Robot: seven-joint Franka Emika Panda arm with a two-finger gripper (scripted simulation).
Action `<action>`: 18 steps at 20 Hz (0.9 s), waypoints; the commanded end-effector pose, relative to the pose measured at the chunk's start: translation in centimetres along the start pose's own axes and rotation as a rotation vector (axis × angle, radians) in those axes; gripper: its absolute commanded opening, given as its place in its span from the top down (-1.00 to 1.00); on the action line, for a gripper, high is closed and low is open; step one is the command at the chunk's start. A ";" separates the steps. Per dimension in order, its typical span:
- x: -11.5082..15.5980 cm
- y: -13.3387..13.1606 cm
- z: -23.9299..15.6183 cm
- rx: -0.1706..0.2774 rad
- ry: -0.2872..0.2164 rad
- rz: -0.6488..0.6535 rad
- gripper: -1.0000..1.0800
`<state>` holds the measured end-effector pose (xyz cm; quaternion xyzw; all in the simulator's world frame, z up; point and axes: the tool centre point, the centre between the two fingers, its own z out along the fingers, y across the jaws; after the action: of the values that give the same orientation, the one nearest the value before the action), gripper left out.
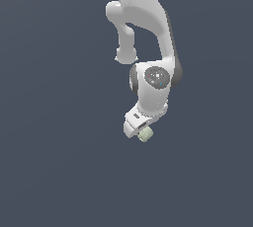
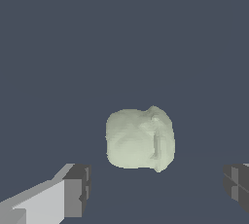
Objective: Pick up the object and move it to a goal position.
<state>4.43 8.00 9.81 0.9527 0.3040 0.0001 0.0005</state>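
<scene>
In the wrist view, the first thing on the near side is one finger (image 2: 73,189) of the gripper (image 2: 155,189): a pale grey bar ending in a dark grey pad. Past it, in the middle, sits the object (image 2: 140,139), a lumpy, roundish ball of pale greenish white with a shallow crease down one side. It lies between the lines of the two fingers but ahead of their tips, touching neither pad. Further across, the second finger (image 2: 237,184) shows only as a dark pad cut by the picture's edge. The jaws stand wide open, with a clear gap on each side of the ball, and they grip nothing.

In the exterior view, the white arm (image 1: 148,38) reaches down from the top of the picture, its wrist bent so that the gripper (image 1: 137,130) points downward at a slant. The ball (image 1: 145,134) peeks out just beside the tip of the jaws, on the exterior view's right, partly hidden by the white housing. The plain dark blue-grey worktop (image 1: 49,171) fills everything around them.
</scene>
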 end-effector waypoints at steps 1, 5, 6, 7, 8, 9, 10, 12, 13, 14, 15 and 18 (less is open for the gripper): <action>0.4 -0.3 0.5 0.000 0.000 -0.036 -0.92; 0.6 -0.5 0.8 0.001 0.000 -0.060 -0.92; 0.7 -0.6 0.8 0.001 0.000 -0.061 -0.92; 0.6 -0.5 0.8 0.001 0.000 -0.055 -0.92; 0.6 -0.5 0.8 0.001 0.000 -0.055 -0.92; 0.6 -0.5 1.0 0.001 0.000 -0.055 -0.92; 0.6 -0.5 1.2 0.001 0.000 -0.055 -0.92; 0.6 -0.5 1.8 0.001 0.000 -0.056 -0.92; 0.6 -0.6 2.3 0.001 0.000 -0.057 -0.92; 0.6 -0.6 2.8 0.001 0.000 -0.057 -0.92; 0.6 -0.6 3.4 0.001 0.000 -0.058 -0.92; 0.5 -0.6 5.0 0.001 0.000 -0.060 -0.92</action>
<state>4.51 8.81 5.58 0.9433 0.3320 -0.0002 -0.0001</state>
